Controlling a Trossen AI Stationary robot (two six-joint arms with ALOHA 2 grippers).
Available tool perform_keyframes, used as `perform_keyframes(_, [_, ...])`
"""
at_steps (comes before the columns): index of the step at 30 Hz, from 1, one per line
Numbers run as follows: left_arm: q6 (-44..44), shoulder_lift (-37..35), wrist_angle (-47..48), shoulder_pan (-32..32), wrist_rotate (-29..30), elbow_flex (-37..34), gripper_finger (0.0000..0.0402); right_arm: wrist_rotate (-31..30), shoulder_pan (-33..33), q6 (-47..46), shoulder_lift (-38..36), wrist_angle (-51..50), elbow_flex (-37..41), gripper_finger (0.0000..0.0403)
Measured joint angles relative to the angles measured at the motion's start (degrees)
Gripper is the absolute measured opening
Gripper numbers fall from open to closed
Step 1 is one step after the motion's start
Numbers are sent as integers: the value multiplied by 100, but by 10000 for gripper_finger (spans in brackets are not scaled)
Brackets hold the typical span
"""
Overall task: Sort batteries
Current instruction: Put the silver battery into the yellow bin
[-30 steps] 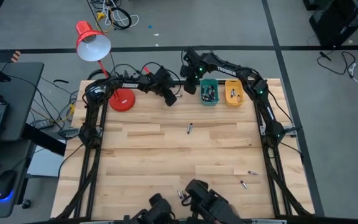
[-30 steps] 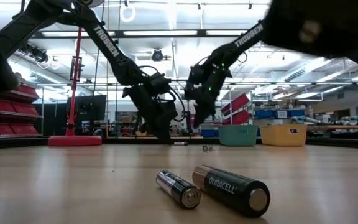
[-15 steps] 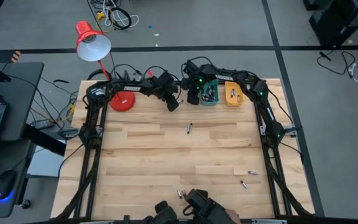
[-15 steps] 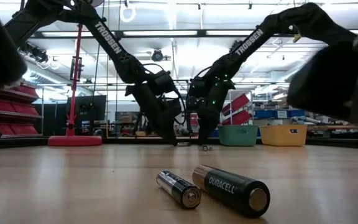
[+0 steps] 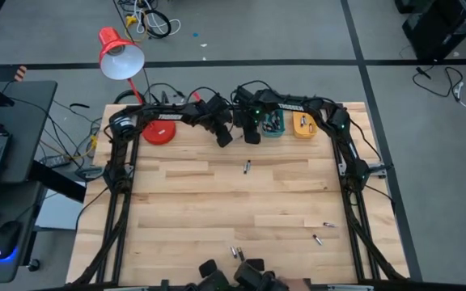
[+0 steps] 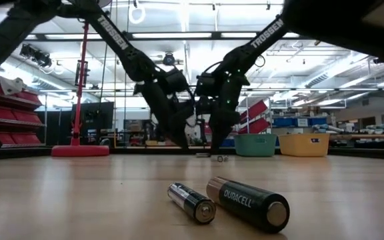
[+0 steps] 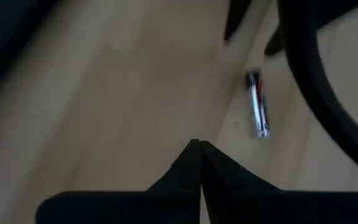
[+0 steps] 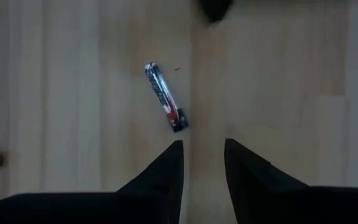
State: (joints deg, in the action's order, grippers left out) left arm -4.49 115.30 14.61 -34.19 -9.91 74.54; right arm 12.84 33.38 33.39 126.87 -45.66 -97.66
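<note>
Right gripper [image 8: 202,163] empty, fingers parted, battery [image 8: 165,96] lying on table [image 8: 73,93] just ahead. Left gripper [image 7: 199,163] closed, empty, close alongside.

Seen from above, the two dark arms meet at the far edge of the pale wooden plank table [image 5: 176,210], the left gripper [image 5: 224,136] just beside the right gripper [image 5: 252,133], which sits next to a small teal plastic bin [image 5: 273,121] and a small yellow plastic bin [image 5: 302,124]. A tiny dark cylindrical battery [image 5: 247,167] lies near them, two more [image 5: 328,225] [image 5: 317,239] lie toward the right side, and two more lie near the front edge. A red desk lamp [image 5: 121,53] stands on its round base at the far left corner.
</note>
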Motion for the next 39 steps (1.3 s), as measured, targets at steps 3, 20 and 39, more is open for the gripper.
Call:
perform_keyframes(3, [-170,-312,179,-98,167,13,12,-107,-117,185,0,217,129,103])
perform_keyframes(20, [-269,-1622,102,-589,761,-1159,12,-755,-404,479,-84,318,358,100])
perform_keyframes(39, [-125,-2473,-582,-680,776,-2315,12,-786,-620,-2333,-238,714,294,134])
